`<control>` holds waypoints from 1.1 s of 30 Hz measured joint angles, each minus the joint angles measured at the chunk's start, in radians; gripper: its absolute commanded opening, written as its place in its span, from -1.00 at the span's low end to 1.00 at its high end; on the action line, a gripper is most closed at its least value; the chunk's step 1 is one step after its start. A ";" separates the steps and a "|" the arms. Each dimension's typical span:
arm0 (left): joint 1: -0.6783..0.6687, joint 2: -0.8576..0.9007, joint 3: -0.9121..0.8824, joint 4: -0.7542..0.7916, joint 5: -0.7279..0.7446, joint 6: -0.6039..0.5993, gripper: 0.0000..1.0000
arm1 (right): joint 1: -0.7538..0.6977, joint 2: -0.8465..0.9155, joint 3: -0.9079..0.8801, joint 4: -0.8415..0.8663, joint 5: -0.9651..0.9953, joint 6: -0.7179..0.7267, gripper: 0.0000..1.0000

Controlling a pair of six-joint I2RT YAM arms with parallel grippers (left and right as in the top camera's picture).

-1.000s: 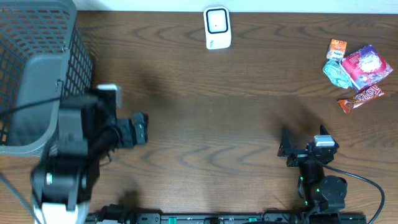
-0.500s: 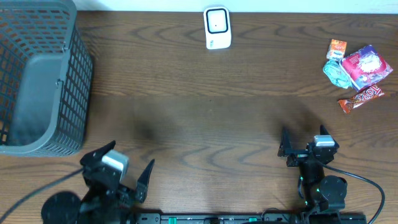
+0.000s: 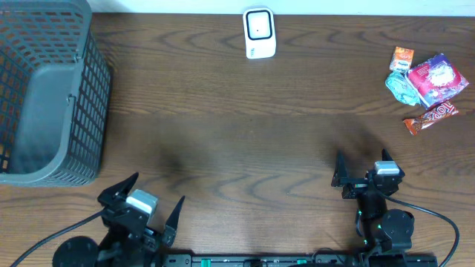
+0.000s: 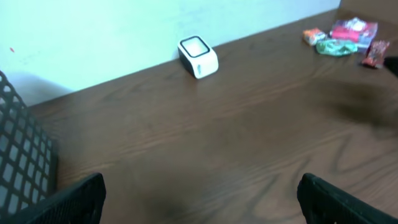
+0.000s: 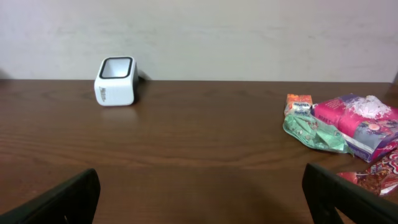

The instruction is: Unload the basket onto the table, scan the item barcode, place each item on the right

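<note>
The white barcode scanner (image 3: 259,33) stands at the back middle of the table, also in the left wrist view (image 4: 198,56) and the right wrist view (image 5: 115,81). The items lie in a cluster at the back right: a small orange packet (image 3: 402,58), a green packet (image 3: 401,87), a pink and purple bag (image 3: 436,79) and a red-orange candy bar (image 3: 430,117). My left gripper (image 3: 158,188) sits open and empty at the front left edge. Near the front right, my right gripper (image 3: 361,157) is also open and empty, well short of the items.
A grey mesh basket (image 3: 44,96) fills the back left corner, its wall showing at the left edge of the left wrist view (image 4: 18,162). A pale wall runs behind the table's far edge.
The left arm has pulled back from beside the basket to the table's front left edge, its gripper still open. The right arm has not moved.
</note>
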 measured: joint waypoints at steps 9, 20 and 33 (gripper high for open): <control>0.000 -0.002 -0.162 0.270 0.000 0.033 0.96 | 0.000 0.000 0.000 0.000 0.000 0.000 0.99; 0.001 -0.134 -0.417 0.597 0.002 0.035 0.96 | 0.000 0.000 0.000 0.000 0.000 0.000 0.99; 0.071 -0.138 -0.605 0.934 0.007 -0.109 0.96 | 0.000 0.000 0.000 0.000 0.000 0.000 0.98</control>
